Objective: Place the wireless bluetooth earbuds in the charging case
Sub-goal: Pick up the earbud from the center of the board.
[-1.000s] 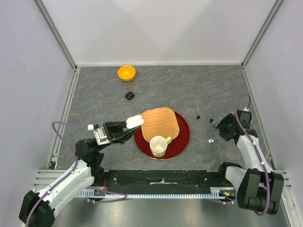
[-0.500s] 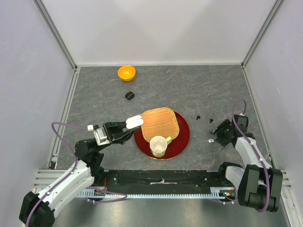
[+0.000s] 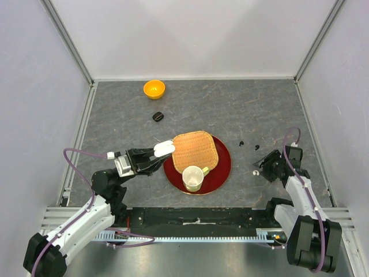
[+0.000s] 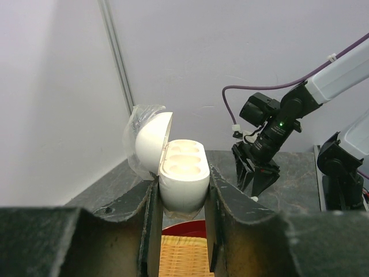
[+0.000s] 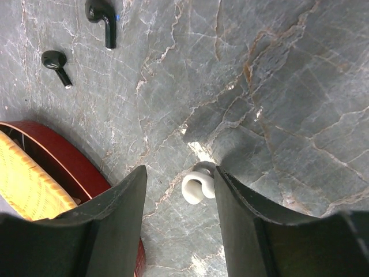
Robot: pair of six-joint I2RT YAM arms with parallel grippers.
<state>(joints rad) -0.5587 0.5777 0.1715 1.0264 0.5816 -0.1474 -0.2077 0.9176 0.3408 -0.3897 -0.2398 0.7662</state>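
My left gripper [image 3: 157,156] is shut on the white charging case [image 3: 165,147] and holds it above the plate's left edge. In the left wrist view the case [image 4: 183,173] sits between my fingers with its lid [image 4: 151,143] open and its wells empty. My right gripper [image 3: 262,168] is open, low over a white earbud [image 3: 255,172]. In the right wrist view the gripper [image 5: 180,173] straddles this earbud [image 5: 196,186], which touches the right finger. Two black earbuds [image 5: 102,16] [image 5: 56,62] lie on the table beyond. I see no second white earbud.
A red plate [image 3: 222,164] at the centre carries a woven mat [image 3: 195,150] and a cream cup [image 3: 193,178]. A small black case [image 3: 157,116] and an orange bowl [image 3: 154,89] lie at the back left. The plate's rim [image 5: 57,156] is close left of my right gripper.
My right gripper has moved down and left toward the white earbud and now straddles it. The left arm and the case have not moved.
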